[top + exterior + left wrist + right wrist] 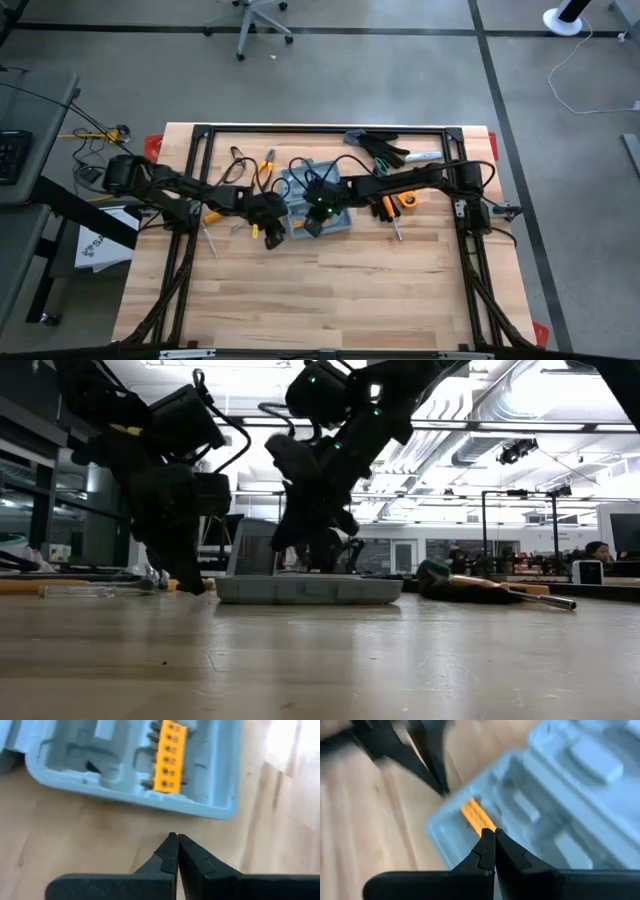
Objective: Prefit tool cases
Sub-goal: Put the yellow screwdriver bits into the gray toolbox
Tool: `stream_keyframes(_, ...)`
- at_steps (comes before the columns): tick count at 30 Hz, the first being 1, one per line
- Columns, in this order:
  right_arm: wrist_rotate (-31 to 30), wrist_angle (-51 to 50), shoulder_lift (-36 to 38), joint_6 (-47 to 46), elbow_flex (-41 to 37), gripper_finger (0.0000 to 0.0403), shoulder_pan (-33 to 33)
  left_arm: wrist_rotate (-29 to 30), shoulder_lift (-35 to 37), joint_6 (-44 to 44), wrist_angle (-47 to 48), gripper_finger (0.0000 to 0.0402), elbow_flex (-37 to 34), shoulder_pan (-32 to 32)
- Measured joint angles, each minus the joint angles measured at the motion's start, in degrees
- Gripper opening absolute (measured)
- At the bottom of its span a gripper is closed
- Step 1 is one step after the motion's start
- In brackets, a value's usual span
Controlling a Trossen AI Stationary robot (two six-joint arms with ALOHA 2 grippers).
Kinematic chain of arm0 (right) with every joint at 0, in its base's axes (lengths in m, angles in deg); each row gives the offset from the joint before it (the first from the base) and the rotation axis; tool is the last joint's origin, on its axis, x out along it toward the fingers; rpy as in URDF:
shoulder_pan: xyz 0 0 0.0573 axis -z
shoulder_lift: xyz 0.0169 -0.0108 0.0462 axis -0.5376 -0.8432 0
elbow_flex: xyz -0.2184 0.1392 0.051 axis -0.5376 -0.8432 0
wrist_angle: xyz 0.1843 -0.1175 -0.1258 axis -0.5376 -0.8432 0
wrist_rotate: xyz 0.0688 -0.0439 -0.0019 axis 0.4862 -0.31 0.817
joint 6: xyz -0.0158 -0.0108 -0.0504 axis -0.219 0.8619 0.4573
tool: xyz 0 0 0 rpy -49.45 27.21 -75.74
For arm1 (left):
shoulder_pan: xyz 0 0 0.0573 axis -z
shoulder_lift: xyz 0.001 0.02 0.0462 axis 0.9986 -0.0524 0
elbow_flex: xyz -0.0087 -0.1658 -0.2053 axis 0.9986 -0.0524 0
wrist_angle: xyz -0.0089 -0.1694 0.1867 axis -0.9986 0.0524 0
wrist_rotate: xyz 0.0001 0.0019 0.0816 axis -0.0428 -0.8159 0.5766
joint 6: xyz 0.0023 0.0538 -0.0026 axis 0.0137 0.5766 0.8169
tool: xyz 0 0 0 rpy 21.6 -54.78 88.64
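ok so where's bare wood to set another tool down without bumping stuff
The whole near half of the wooden table, from the open grey-blue plastic tool case to the front edge, is bare. It is crowded along the far side: orange-handled pliers, black-and-grey work gloves and both arms round the case.

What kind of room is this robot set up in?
Probably a workshop or lab. A wooden workbench holds hand tools such as pliers and an open grey-blue tool case, and the bare concrete floor and exposed ceiling ducts look industrial.

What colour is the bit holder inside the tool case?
Orange-yellow bit holder, clearest in the left wrist view.
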Motion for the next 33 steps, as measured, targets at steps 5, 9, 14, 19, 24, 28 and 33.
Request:
stream_keyframes(5,0.67,-2.43,-0.11,1.75,-0.02,0.0,0.01,0.68,4.96,-0.04,4.85,0.0,0.0,0.02)
stream_keyframes(9,0.72,-1.86,-0.12,1.75,-0.36,0.0,-0.19,3.84,10.33,-0.01,7.23,0.0,0.0,0.02)
stream_keyframes(14,1.38,2.81,1.45,-1.69,-6.3,0.0,-0.25,6.8,11.96,2.97,7.32,0.0,1.92,0.0)
stream_keyframes(19,0.83,6.17,5.16,-4.48,-11.71,0.0,-0.6,7.77,6.35,8.22,5.79,0.0,6.39,-0.65)
stream_keyframes(24,0.11,5.72,5.86,-4.74,-12.79,0.0,-0.62,5.94,-1.85,12.54,5.68,0.0,10.8,-1.64)
stream_keyframes(28,-0.77,5.72,5.89,-4.76,-12.79,0.0,-0.66,4.01,-6.98,14.46,4.38,0.0,13.25,-1.79)
stream_keyframes(33,-1.25,5.39,5.89,-4.76,-12.79,0.0,-0.66,2.84,-11.6,15.47,3.91,0.0,15.26,-1.75)
